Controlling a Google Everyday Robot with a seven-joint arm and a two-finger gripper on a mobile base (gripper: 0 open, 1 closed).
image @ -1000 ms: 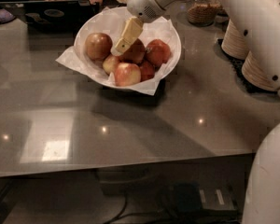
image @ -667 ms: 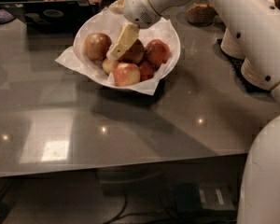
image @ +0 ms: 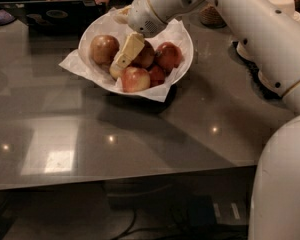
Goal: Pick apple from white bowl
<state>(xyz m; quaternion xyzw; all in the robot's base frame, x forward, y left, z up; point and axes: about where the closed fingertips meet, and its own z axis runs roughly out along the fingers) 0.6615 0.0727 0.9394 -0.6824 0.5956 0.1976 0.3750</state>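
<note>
The gripper (image: 121, 63), grip unclear, dips just right of the likely firm, slick apple (image: 104, 48) in the white bowl (image: 186, 64); clamp its middle.

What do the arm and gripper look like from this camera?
The arm is smooth, rounded white shells with thin tan bands at the joints and a dotted grille near the wrist; no cables show. The gripper, down in the bowl, is pale cream-yellow and blocky.

The white bowl (image: 186, 59) is lined with crumpled matt paper (image: 74, 64); the apple (image: 104, 48) is glossy-skinned. The gripper (image: 121, 61), inside the bowl, is cased in smooth cream plastic, above a glossy table (image: 140, 139).
</note>
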